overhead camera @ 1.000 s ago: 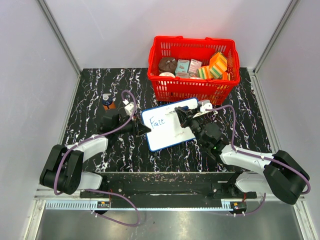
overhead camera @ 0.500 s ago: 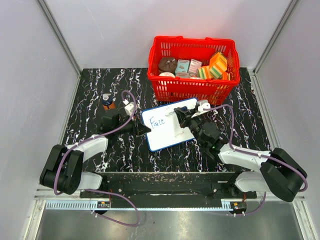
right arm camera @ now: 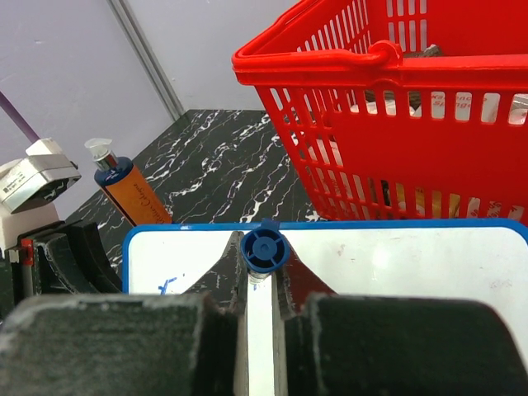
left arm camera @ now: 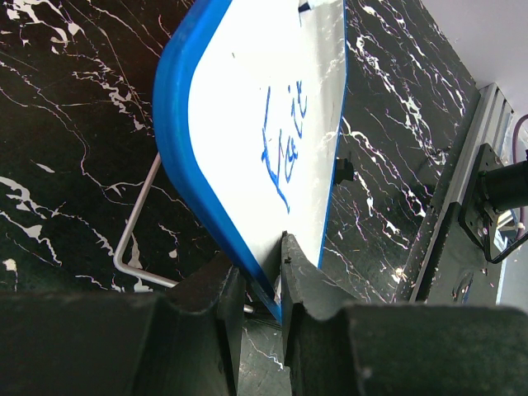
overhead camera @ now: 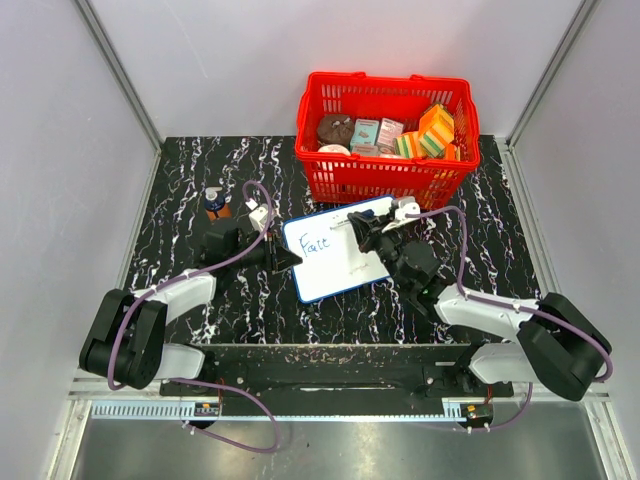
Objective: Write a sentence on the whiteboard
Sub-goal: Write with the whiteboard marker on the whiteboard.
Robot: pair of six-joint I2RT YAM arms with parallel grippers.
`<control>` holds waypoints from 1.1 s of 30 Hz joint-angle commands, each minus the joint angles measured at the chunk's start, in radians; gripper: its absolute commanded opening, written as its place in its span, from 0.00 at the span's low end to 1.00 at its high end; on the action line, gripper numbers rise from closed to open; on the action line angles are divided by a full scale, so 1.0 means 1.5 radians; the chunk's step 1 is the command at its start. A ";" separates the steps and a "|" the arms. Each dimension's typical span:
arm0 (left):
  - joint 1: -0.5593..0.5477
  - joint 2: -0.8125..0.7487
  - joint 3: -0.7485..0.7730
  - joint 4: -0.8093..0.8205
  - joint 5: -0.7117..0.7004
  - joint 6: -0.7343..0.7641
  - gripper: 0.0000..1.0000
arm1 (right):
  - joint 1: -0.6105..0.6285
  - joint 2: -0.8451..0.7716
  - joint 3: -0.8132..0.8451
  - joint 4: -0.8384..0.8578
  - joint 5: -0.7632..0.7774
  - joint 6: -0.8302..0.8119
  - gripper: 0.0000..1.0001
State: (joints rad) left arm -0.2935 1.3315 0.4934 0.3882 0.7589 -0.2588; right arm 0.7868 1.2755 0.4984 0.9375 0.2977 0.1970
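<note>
Two claws, both closed: your right gripper [right arm camera: 262, 285] clamps a blue-capped marker [right arm camera: 264, 248] over the whiteboard [overhead camera: 338, 268], your left gripper [left arm camera: 262, 282] pinches the board's blue frame at its left edge. The whiteboard stands tilted on the black marble table [overhead camera: 190, 170], just before the red basket [overhead camera: 385, 182]; the sentence [overhead camera: 315, 243] shows one blue word.

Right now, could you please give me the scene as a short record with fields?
left gripper: shut on the edge of the whiteboard
right gripper: shut on the marker, over the whiteboard
sentence: blue letters, about "Fait", unfinished
red basket: behind the whiteboard, holds packaged items
bottle: upright, left of the whiteboard
</note>
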 commanded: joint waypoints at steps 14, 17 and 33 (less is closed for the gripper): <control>0.003 -0.001 0.006 -0.003 -0.071 0.094 0.00 | -0.009 0.016 0.002 0.043 0.008 0.013 0.00; 0.003 -0.001 0.006 -0.003 -0.071 0.094 0.00 | -0.009 0.008 -0.010 0.044 0.008 0.016 0.00; 0.003 -0.001 0.007 -0.004 -0.071 0.095 0.00 | -0.009 -0.003 -0.062 0.055 -0.002 0.052 0.00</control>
State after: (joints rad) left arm -0.2932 1.3315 0.4934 0.3859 0.7570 -0.2588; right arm 0.7841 1.2819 0.4309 1.0134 0.2947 0.2573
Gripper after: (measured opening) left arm 0.224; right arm 0.108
